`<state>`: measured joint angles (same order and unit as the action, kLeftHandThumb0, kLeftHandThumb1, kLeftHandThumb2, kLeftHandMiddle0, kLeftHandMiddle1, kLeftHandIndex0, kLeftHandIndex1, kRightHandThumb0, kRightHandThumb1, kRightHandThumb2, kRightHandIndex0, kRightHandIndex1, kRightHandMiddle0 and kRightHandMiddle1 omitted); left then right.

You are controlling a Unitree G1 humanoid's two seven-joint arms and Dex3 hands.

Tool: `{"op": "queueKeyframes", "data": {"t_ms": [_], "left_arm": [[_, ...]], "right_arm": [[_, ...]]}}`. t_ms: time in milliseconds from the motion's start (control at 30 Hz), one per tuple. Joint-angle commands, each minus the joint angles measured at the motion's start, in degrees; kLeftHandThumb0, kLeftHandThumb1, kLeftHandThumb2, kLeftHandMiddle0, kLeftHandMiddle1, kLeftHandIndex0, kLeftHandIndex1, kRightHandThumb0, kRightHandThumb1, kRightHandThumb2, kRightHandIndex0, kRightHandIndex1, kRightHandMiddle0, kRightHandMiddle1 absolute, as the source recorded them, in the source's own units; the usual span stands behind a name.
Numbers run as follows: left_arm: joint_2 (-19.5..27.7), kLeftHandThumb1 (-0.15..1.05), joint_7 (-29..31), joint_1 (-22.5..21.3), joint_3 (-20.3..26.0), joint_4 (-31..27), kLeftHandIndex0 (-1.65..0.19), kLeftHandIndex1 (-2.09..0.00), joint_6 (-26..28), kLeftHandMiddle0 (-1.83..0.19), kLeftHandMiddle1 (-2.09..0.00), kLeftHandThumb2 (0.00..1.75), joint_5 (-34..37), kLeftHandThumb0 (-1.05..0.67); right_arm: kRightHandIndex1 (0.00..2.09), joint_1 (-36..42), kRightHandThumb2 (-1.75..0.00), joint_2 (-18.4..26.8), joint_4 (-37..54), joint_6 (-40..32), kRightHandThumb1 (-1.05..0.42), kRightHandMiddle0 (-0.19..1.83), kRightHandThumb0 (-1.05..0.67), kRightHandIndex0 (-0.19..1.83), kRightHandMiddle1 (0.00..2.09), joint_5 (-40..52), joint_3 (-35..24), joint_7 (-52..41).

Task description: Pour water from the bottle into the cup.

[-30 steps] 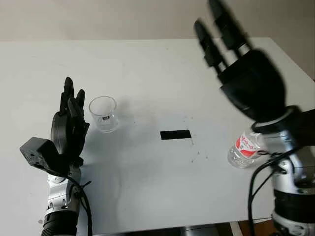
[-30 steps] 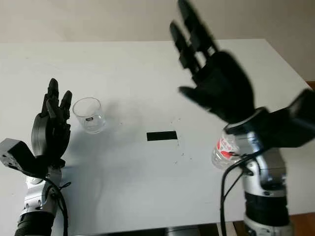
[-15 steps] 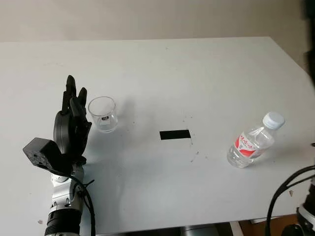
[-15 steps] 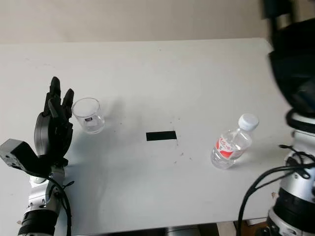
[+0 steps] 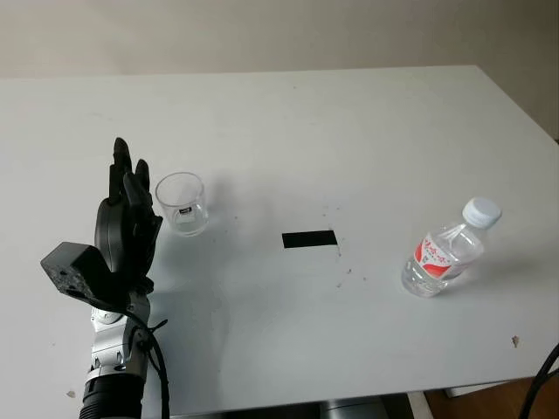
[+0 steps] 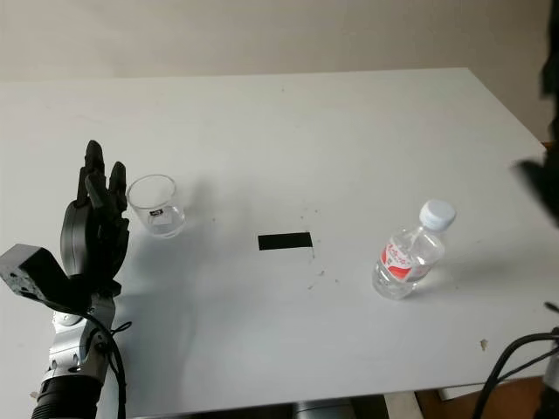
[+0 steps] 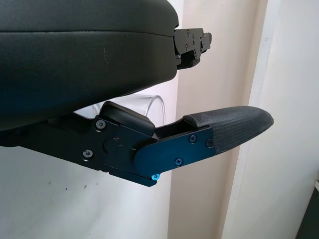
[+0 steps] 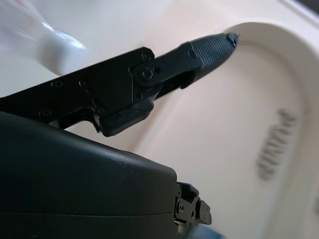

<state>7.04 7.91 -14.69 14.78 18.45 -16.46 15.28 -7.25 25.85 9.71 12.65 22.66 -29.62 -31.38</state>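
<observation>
Left robot hand (image 5: 127, 218) standing open beside cup (image 5: 182, 202); right robot hand (image 8: 149, 84) open, needing sideways approach to grip bottle (image 5: 444, 250) mid-body.

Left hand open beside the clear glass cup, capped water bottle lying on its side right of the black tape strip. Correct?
Not quite. The clear plastic water bottle with the white cap stands upright, as the left eye view shows. The rest holds: the left hand is open beside the clear glass cup, and the bottle is right of the black tape strip.
</observation>
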Motion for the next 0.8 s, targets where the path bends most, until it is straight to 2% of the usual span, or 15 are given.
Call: {"op": "queueKeyframes", "data": {"t_ms": [0, 233, 400, 567, 767], "left_arm": [[0.69, 1.05, 0.34, 0.25, 0.41, -1.13, 0.10, 0.00, 0.56, 0.19, -0.29, 0.72, 0.22, -0.87], [1.32, 1.05, 0.55, 0.33, 0.77, -1.92, 0.10, 0.00, 2.00, 0.19, -0.34, 0.73, 0.40, -0.86], [1.68, 1.05, 0.56, 0.57, 0.88, -2.53, 0.09, 0.00, 2.18, 0.19, -0.33, 0.74, 0.06, -0.86], [1.78, 1.05, 0.45, 1.05, 0.97, -3.30, 0.08, 0.00, 2.29, 0.19, -0.35, 0.74, 0.22, -0.86], [1.95, 1.05, 0.35, 1.94, 1.19, -4.56, 0.09, 0.00, 2.76, 0.19, -0.34, 0.73, 0.16, -0.87]], "right_arm": [[0.00, 1.58, -0.05, -0.82, -1.73, 0.57, -0.91, -0.19, -0.86, -0.19, 0.00, -1.44, 1.94, 0.47], [0.00, 3.76, -0.06, -2.52, -7.14, 1.26, -0.95, -0.19, -0.87, -0.19, 0.00, -4.35, 7.32, 1.24], [0.00, 5.13, -0.06, -3.02, -9.78, -0.28, -0.96, -0.19, -0.95, -0.19, 0.00, -7.03, 9.97, 3.38], [0.00, 6.48, -0.06, -4.03, -10.39, -0.38, -0.96, -0.19, -1.03, -0.19, 0.00, -9.70, 11.46, 6.98], [0.00, 7.43, -0.06, -5.77, -14.13, 1.90, -0.97, -0.19, -1.01, -0.19, 0.00, -8.62, 11.65, 7.23]]}}
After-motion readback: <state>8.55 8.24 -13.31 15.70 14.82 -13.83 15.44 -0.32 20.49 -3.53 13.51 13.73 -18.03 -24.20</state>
